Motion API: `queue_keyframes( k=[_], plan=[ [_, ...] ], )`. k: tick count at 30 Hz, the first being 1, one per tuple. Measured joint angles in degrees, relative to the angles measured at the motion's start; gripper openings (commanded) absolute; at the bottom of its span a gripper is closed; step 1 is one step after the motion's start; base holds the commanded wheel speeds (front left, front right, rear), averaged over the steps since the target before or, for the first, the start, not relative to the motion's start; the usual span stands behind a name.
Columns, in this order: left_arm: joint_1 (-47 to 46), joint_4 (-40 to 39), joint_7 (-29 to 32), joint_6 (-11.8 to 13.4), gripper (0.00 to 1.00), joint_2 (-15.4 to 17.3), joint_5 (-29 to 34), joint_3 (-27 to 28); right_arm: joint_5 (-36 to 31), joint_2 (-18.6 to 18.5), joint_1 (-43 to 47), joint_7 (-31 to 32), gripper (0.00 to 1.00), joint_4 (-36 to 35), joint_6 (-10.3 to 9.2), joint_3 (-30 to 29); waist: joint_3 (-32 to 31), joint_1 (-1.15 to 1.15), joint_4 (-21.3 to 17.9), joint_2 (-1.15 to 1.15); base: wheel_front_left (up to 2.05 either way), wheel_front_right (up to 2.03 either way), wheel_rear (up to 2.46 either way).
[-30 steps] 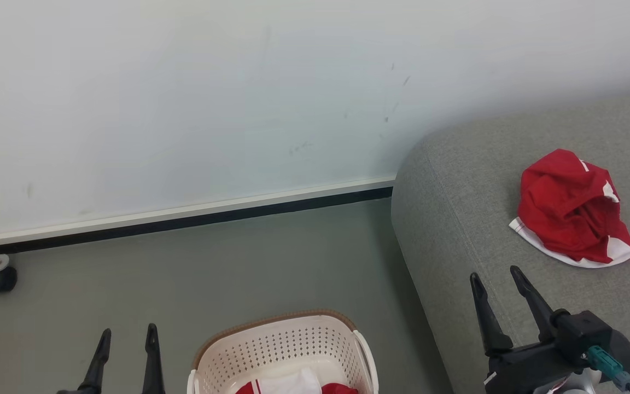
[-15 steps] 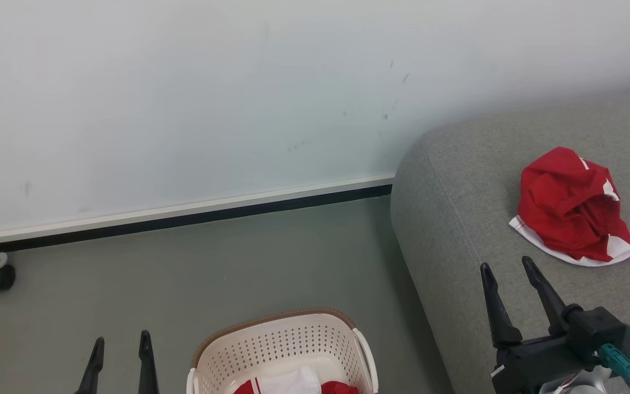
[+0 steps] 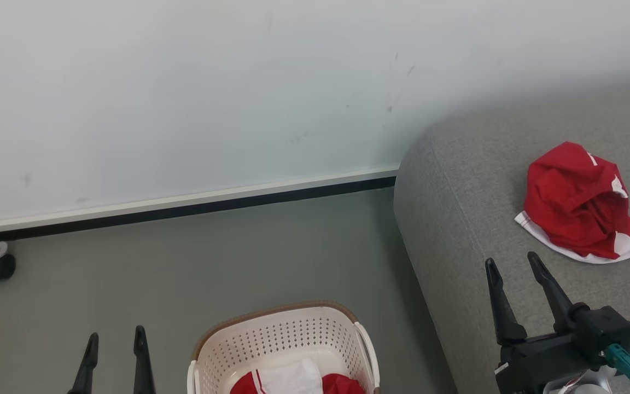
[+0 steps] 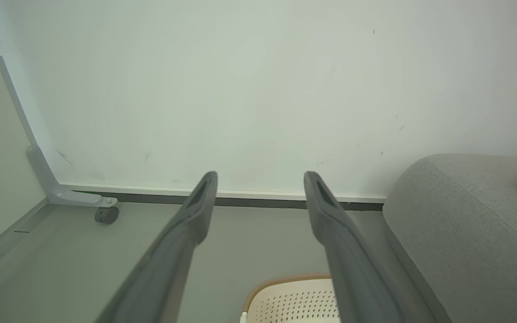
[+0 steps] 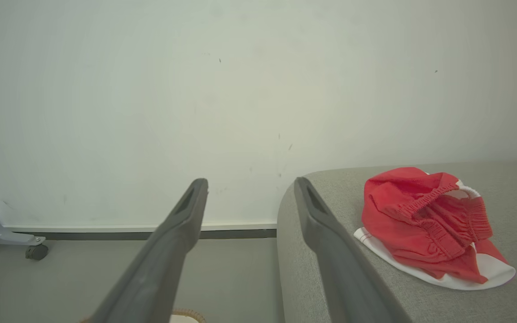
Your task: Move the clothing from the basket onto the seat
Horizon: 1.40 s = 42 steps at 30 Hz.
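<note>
While one red garment (image 3: 577, 205) already lies crumpled on the seat (image 3: 457, 180), more of the clothing (image 3: 293, 381), red with a white panel, sits low in the basket (image 3: 276, 313) on the floor (image 3: 184, 262) just beside the seat's end, so the job looks partly done. Both tools are empty: the left gripper (image 3: 116, 334) hovers over the floor left of the basket with its fingers spread, and the right gripper (image 3: 512, 259) hovers above the seat's near edge, fingers likewise apart, near the delivered garment but not touching it. The likely trouble lies in the next reach. The basket shows at the very bottom of the head view, so a descent judged from here may catch the rim or a handle and shove or tip the light basket. A pinch on one loose fold may slip and drop the cloth on the floor between basket and seat. If the right arm swings across, it may drag the garment off the cushion.
</note>
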Motion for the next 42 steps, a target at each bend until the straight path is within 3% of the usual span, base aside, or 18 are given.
queue_keyframes(
  k=[11,16,26,42],
  plan=[
    [-2.44,0.12,0.00,-0.65,1.00,0.04,2.29,-3.15,-0.30,-0.15,-0.99,0.00,1.00,-1.79,0.00,-2.43,4.55,0.00,0.14,0.00,0.00,0.00,0.00],
    [-7.31,2.72,0.69,-2.10,1.00,-0.23,3.33,-6.32,-0.29,-1.10,-3.02,0.00,1.00,-2.56,-0.01,-4.77,7.91,0.00,0.21,0.01,0.00,0.00,0.00],
    [-18.74,12.99,5.01,-3.82,1.00,-2.64,7.22,-13.69,-0.79,-4.38,-8.36,-0.01,1.00,-3.66,0.53,-7.32,15.46,0.01,0.47,0.01,0.00,0.00,0.00],
    [-33.03,31.07,12.93,-6.59,1.00,-4.20,12.68,-22.04,-3.35,-5.73,-19.18,-0.18,1.00,-9.20,2.11,-7.14,28.17,0.02,-0.43,0.01,0.00,0.00,0.00]
  ],
)
